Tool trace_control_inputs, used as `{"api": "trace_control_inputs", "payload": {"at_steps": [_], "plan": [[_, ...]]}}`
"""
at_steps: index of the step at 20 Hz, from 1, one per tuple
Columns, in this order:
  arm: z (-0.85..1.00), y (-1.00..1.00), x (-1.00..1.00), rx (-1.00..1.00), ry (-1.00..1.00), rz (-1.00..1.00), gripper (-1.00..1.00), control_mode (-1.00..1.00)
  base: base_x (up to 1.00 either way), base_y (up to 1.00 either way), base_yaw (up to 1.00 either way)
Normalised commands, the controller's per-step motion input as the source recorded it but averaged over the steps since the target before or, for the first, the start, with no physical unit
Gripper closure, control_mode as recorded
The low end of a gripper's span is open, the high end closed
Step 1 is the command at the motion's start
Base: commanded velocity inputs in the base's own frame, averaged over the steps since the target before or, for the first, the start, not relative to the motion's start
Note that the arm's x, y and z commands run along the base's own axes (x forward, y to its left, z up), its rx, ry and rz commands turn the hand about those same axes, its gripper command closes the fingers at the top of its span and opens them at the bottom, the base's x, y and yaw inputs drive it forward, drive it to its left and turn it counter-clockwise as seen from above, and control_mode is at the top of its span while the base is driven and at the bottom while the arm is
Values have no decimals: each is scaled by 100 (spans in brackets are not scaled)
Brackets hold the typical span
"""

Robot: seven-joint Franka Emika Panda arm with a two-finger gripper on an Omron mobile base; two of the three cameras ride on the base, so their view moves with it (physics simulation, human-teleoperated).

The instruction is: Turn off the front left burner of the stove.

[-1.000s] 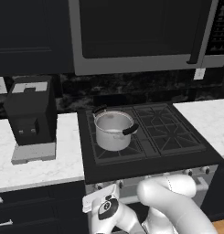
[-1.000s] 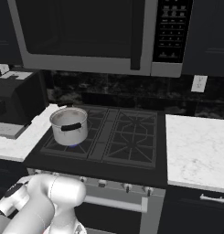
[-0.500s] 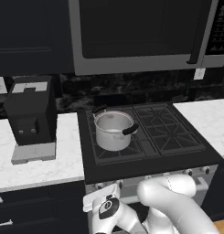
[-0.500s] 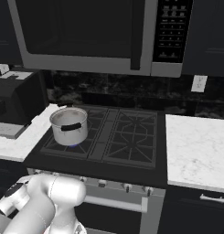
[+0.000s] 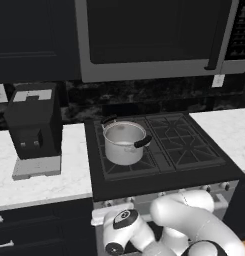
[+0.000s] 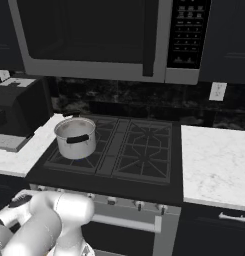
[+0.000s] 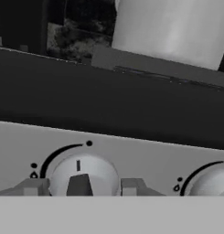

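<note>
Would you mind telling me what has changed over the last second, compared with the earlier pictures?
Chiefly the arm's pose. The arm stays folded low in front of the stove, but its wrist and forearm have clearly turned. In the hand view the gripper sits at a silver knob on the front panel, fingers either side of it. The pot remains on the front left burner; the coffee machine has not moved.

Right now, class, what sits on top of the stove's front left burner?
A silver pot stands on the front left burner of the stove. The burner head beneath it is covered, and no flame can be seen at the pot's base.
</note>
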Motion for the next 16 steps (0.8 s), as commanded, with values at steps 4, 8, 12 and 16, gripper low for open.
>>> {"api": "trace_control_inputs", "payload": {"at_steps": [4, 8, 12, 16], "plan": [[28, -41, 0, 51, 11, -12, 100, -100, 0, 0, 0], [28, -46, 0, 50, 7, -14, 100, -100, 0, 0, 0], [17, -23, 0, 27, -2, -7, 100, -100, 0, 0, 0], [0, 0, 0, 0, 0, 0, 100, -100, 0, 0, 0]]}}
